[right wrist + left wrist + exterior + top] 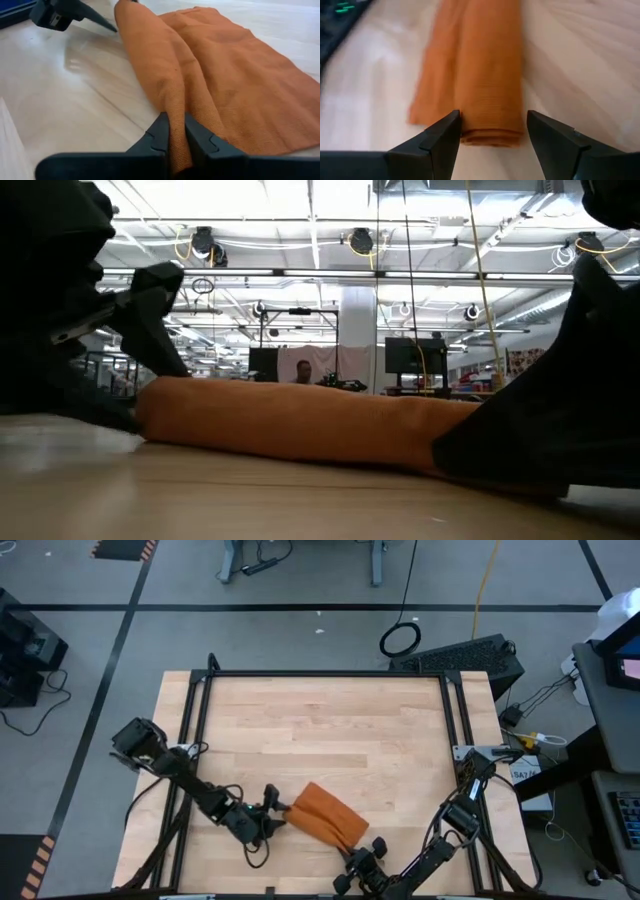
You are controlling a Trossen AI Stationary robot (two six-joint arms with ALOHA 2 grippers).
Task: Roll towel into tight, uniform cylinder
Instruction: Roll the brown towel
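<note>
The rust-orange soft fabric towel (325,813) lies partly rolled on the pale wooden plank table (330,720), near the table's front edge and between the two dark arms. One long edge is rolled up into a thick fold, while the rest of the cloth lies flat beside it.

The left gripper (492,127) sits at one end of the rolled part, its two dark fingers (437,137) spread wide on either side of that end; the roll's end lies in the gap between them, and whether the tips touch the cloth cannot be told. In the high view this gripper (272,812) is just beside the towel's left end.

The right gripper (172,132) is at the opposite end, its fingers (157,132) drawn narrow and pinching a raised ridge of the orange fabric between them. From above it (362,858) is at the towel's lower right corner, close to the table's front edge
</note>
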